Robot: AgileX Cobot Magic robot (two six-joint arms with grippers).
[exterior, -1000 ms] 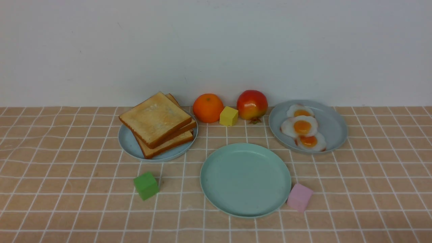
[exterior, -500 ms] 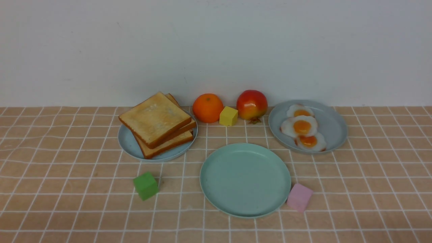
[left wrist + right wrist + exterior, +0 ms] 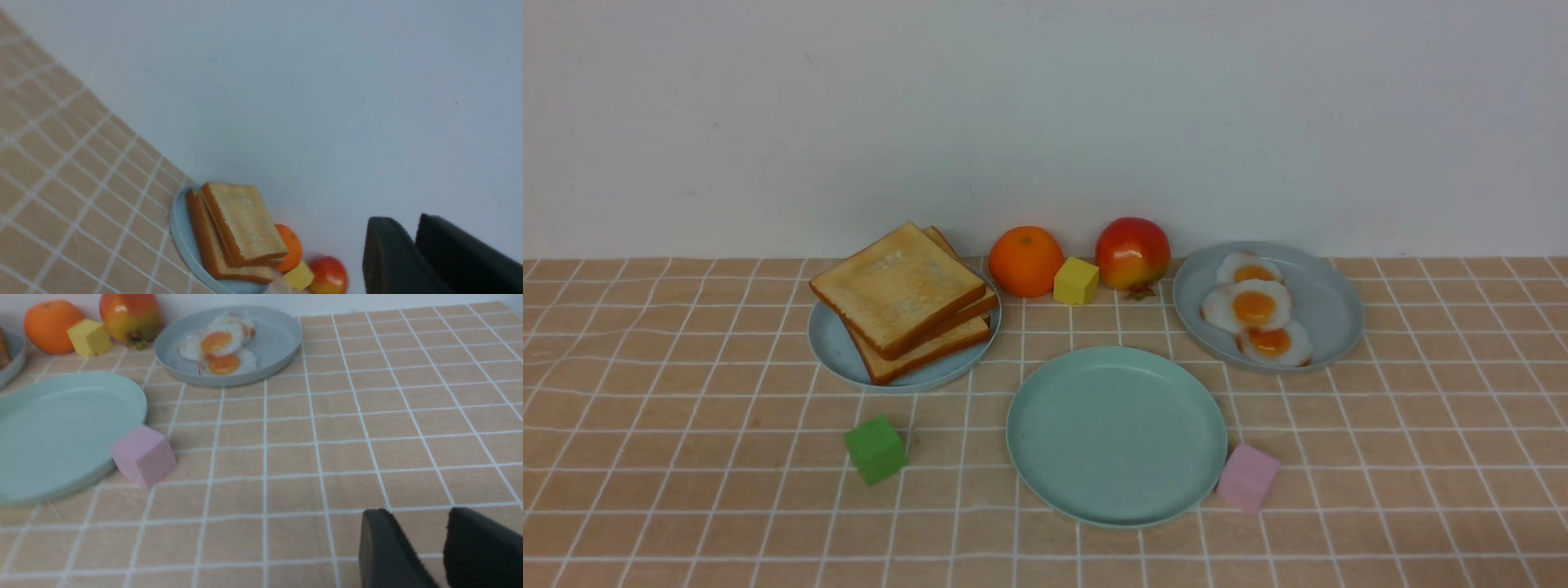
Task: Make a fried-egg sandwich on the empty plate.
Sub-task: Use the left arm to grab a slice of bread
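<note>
The empty plate (image 3: 1116, 435), mint green, lies bare at the table's front centre and also shows in the right wrist view (image 3: 61, 428). No fried-egg sandwich is in view. Three toast slices (image 3: 903, 298) are stacked on a grey-blue plate (image 3: 833, 347) at back left. Three fried eggs (image 3: 1252, 306) lie on another grey-blue plate (image 3: 1327, 302) at back right. Neither arm shows in the front view. My left gripper (image 3: 408, 222) hangs in the air far from the toast (image 3: 241, 228), its fingers almost together and empty. My right gripper (image 3: 421, 514) stands open over bare tablecloth, well short of the eggs (image 3: 220, 343).
An orange (image 3: 1026, 260), a yellow cube (image 3: 1076, 281) and a red apple (image 3: 1133, 253) stand along the back wall between the two grey-blue plates. A green cube (image 3: 876, 450) sits left of the mint plate. A pink cube (image 3: 1247, 477) touches its right rim.
</note>
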